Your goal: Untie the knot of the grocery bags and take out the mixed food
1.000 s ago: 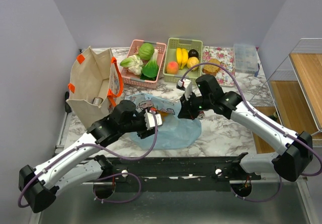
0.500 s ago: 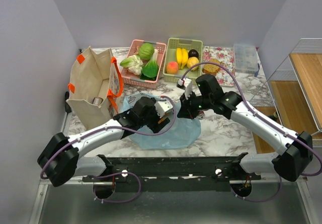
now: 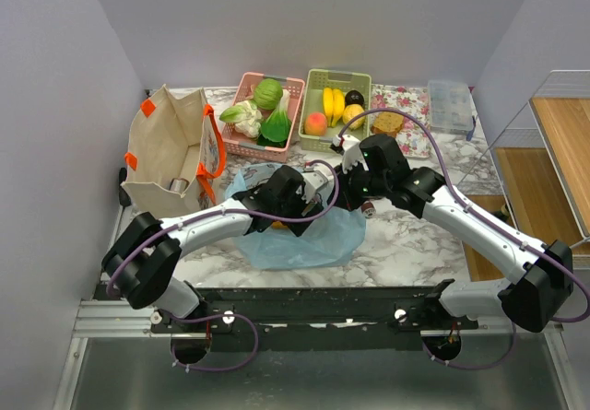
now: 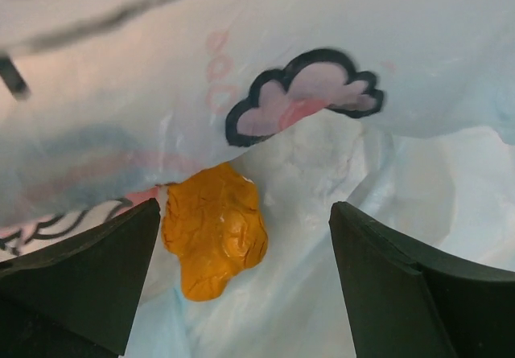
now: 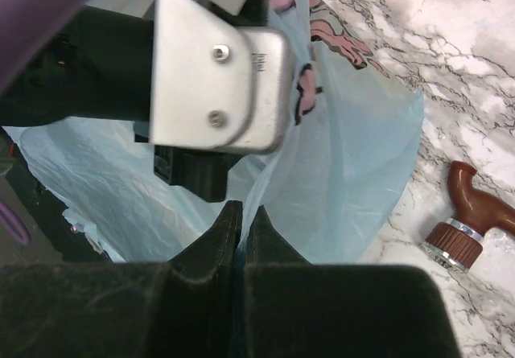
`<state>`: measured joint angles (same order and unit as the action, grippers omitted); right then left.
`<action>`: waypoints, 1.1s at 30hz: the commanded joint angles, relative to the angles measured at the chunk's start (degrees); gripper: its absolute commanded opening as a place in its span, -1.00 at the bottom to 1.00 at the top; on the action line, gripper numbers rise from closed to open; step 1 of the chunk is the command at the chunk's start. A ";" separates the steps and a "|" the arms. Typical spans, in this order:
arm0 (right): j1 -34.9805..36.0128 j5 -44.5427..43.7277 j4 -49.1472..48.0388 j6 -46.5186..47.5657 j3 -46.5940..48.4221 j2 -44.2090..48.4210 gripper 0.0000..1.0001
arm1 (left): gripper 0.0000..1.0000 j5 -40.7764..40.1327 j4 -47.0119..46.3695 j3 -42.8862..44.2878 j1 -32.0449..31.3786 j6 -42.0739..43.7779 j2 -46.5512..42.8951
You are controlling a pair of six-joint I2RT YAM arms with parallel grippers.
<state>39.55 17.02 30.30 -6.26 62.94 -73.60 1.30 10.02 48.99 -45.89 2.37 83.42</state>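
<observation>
Lying crumpled on the grey-veined marble table [image 3: 415, 235], the grocery bag [image 3: 304, 244] is a thin, translucent pale blue film, creased all over and printed with pink, black-outlined cloud shapes. The left gripper [image 4: 245, 209] is pushed into its mouth with its two dark, wedge-shaped fingers [image 4: 88, 277] spread wide. A lumpy, glossy orange piece [image 4: 216, 241] sits on the wrinkled plastic between them, just beside the left-hand finger and gripped by neither. The right gripper [image 5: 240, 211] has its matte black fingers pressed flat together, pinching a fold of the bag's rim so that the film hangs from them in a smooth sheet. Just beside the bag on the marble lies a small brown, shiny curved thing [image 5: 467, 221] with a silver ring at its thick end. At the back, a slatted pink basket [image 3: 297, 106] holds a round, leafy green cabbage [image 3: 268, 93], and a pale green basket [image 3: 341, 73] next to it holds a smooth pink-orange peach [image 3: 315, 123]. A stiff beige canvas tote [image 3: 166, 161] with orange straps stands upright to the left, near the bag.
</observation>
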 commanded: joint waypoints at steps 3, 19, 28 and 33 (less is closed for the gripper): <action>-0.19 -0.25 -0.63 -0.86 0.08 -0.31 -0.99 | 0.83 -6.70 2.60 2.74 0.72 -7.91 7.45; -0.14 -1.93 0.94 2.43 -0.50 -0.74 -0.99 | -0.27 4.97 -2.85 -3.29 0.96 -9.71 6.17; -0.27 -2.19 0.12 2.53 -1.12 -0.43 -0.99 | -0.66 7.86 -4.80 -9.31 -0.88 -5.40 -10.58; -0.31 -1.55 -0.18 2.69 -1.50 0.28 -0.99 | -0.66 14.39 -7.90 -11.30 -2.42 1.97 -17.42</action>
<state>39.31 15.59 30.48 -4.43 62.39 -73.95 7.86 6.17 39.33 -46.94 -2.76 70.72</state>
